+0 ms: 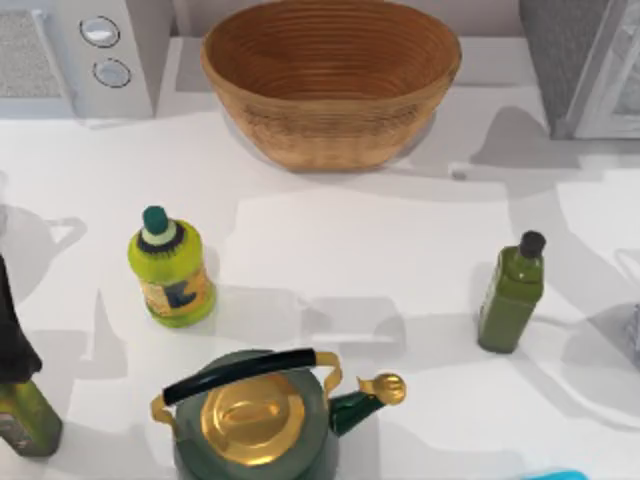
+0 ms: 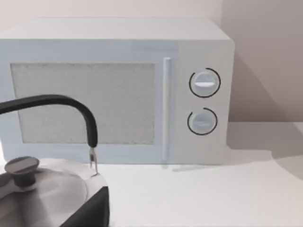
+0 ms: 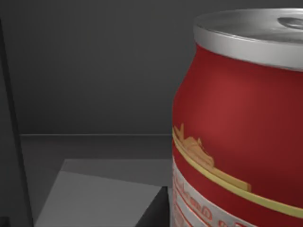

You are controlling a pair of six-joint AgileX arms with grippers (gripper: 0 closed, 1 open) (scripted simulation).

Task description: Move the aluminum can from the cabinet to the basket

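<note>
Can: aluminum can (image 3: 236, 123), red side, gold stripe, silver rim, upright inside dark cabinet (image 3: 94, 71).
Bench: white bench (image 1: 350, 260); basket (image 1: 330, 80) at its back.
My fingers: cannot tell.

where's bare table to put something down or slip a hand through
Widest bare patch: mid-table, between the yellow-green bottle, the green bottle and the basket. Another strip lies between the basket and the cabinet. The near left is crowded: kettle, yellow-green bottle, dark bottle.
</note>
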